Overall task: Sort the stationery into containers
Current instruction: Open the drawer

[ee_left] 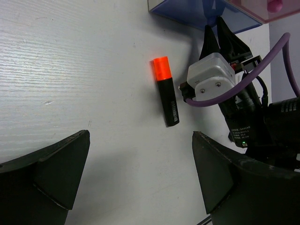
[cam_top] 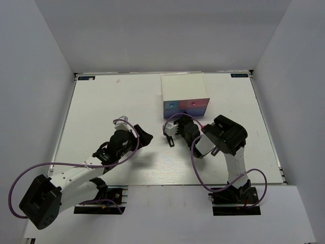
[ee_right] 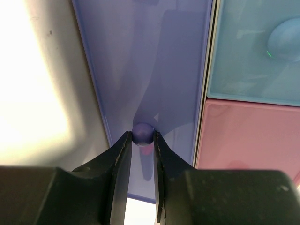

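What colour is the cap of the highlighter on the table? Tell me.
Orange; the cap of the highlighter shows best in the left wrist view.

white table (cam_top: 101, 101), plain white walls (cam_top: 152, 35)

The orange-capped black highlighter (ee_left: 166, 92) lies flat near the blue-purple drawer (ee_right: 145, 70) with its round knob (ee_right: 142, 133).

1. One highlighter (ee_left: 166, 91), orange-capped.
2. One white box (cam_top: 184, 86).
3. Three drawers: blue drawer (ee_right: 253, 47), pink drawer (ee_right: 248, 136), blue-purple drawer (ee_right: 140, 61).
4. One round knob (ee_right: 143, 133) on each, three altogether.
5. Two robot arms: left arm (cam_top: 76, 178), right arm (cam_top: 234, 168).
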Controlling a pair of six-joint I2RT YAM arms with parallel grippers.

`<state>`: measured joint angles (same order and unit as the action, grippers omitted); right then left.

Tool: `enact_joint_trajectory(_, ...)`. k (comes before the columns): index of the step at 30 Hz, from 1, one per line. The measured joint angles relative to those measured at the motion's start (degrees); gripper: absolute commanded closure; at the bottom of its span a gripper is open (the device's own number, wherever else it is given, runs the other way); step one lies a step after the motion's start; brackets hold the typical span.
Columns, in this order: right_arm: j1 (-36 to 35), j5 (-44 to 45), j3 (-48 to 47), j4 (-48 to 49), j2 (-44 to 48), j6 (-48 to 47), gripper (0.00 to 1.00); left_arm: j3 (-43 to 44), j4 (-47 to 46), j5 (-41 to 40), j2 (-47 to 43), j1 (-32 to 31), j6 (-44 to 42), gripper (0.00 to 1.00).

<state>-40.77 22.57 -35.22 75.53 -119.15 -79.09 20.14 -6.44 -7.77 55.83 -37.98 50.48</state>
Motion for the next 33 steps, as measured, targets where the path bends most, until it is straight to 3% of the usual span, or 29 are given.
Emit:
enact_joint_trajectory(28, -5.6, 1.4, 9.6, 0.2, 6.7, 2.0, 0.84, -0.7, 0.0, 0.0, -0.1, 0.0, 0.0, 0.00)
enact_joint_trajectory(31, -5.9, 1.8, 9.6, 0.1, 6.8, 2.1, 0.68, -0.7, 0.0, 0.0, -0.1, 0.0, 0.0, 0.00)
enact_joint_trajectory(32, -6.1, 2.0, 9.6, 0.1, 6.8, 2.2, 0.54, -0.7, 0.0, 0.0, -0.2, 0.0, 0.0, 0.00)
enact_joint_trajectory(33, -6.3, 2.1, 9.6, 0.0, 6.8, 2.3, 0.50, -0.7, 0.0, 0.0, -0.2, 0.0, 0.0, 0.00)
